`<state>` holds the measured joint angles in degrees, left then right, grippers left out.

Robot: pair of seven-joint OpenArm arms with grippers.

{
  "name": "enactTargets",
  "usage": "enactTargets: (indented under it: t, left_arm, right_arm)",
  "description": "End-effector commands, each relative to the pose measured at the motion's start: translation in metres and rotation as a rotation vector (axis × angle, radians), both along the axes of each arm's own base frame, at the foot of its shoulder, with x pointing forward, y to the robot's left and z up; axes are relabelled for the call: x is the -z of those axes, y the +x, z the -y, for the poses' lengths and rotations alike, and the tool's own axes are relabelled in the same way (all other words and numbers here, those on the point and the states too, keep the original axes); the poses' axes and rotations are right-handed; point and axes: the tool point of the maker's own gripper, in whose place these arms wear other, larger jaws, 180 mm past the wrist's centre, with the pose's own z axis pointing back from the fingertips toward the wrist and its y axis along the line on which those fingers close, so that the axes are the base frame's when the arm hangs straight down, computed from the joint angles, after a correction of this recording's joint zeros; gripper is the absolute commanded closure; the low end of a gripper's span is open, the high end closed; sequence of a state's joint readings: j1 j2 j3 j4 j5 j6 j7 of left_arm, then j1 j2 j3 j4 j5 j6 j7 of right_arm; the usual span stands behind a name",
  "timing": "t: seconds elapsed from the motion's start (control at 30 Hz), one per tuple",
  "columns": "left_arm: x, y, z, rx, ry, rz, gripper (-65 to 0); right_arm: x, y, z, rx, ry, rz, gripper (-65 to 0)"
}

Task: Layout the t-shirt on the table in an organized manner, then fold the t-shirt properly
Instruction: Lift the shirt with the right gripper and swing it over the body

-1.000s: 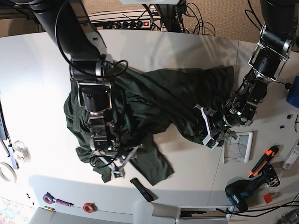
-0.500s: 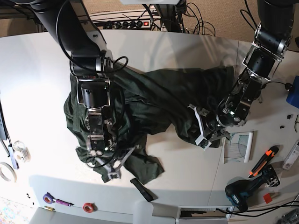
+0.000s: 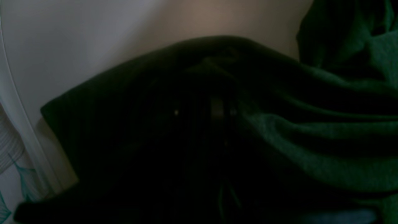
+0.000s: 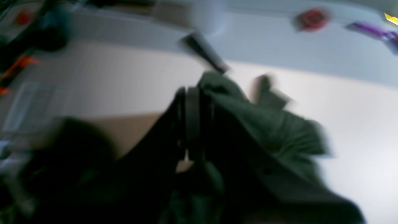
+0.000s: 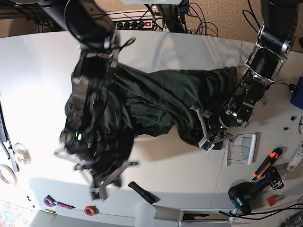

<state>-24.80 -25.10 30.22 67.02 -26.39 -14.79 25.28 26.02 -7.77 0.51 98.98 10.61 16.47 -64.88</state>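
Base view shows t-shirt [image 5: 165, 101] crumpled on table [image 5: 38, 85].

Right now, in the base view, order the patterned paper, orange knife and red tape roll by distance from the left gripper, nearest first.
1. patterned paper, just beside the left gripper, view's right.
2. orange knife, farther right, past the paper.
3. red tape roll, far across, view's lower left.
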Motion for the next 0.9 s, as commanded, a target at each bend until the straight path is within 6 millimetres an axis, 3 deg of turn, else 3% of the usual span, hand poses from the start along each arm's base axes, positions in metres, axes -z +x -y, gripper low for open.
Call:
enactTargets:
  t: [0.0,0.23,0.4,0.53,0.6,0.87]
  left_arm:
    - [-0.018,0.014,-0.002,-0.008,-0.011,0.053,-13.4]
    - [-0.018,0.016,-0.007,-0.001,0.026,0.07,-13.4]
    - [-0.018,0.016,-0.006,0.0,0.025,0.07,-13.4]
    - [-0.018,0.016,-0.007,0.0,0.028,0.073,-13.4]
    - [-0.019,0.017,-0.008,0.002,0.039,0.079,-13.4]
    - [-0.034,0.036,-0.02,-0.046,0.085,0.152,-13.4]
  right_arm:
    - [-0.022,-0.005,-0.014,-0.051,0.032,0.074,0.0]
    - [-0.004,-0.09,-0.061,-0.222,0.011,0.099,0.0]
    - [0.0,-0.138,-0.07,-0.254,0.028,0.095,0.0]
    - [-0.012,-0.166,-0.064,-0.238,0.04,0.124,0.0]
    - [0.001,-0.174,-0.064,-0.238,0.046,0.079,0.0]
    - [0.013,-0.205,-0.086,-0.369,0.14,0.012,0.0]
